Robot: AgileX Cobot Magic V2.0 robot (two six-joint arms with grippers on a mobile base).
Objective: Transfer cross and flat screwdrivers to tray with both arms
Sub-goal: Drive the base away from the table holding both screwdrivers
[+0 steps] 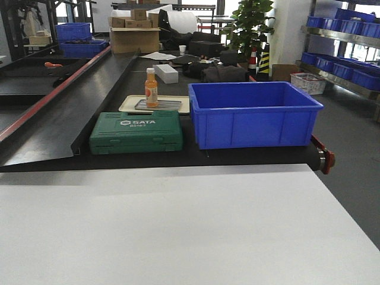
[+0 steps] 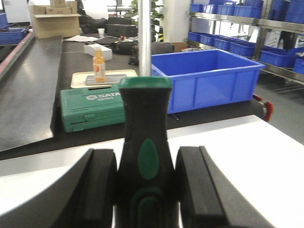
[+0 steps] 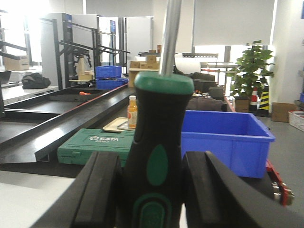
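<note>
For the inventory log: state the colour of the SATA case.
SATA case: green, clearest in the front view.

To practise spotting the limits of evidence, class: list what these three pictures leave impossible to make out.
Tip of the left screwdriver, cross or flat: left wrist view, shaft cut off by the top edge above the left gripper.
Tip of the right screwdriver: right wrist view, same cut-off above the right gripper.
Floor of the blue bin: front view, hidden by its front wall.
Both arms: outside the front view.
</note>
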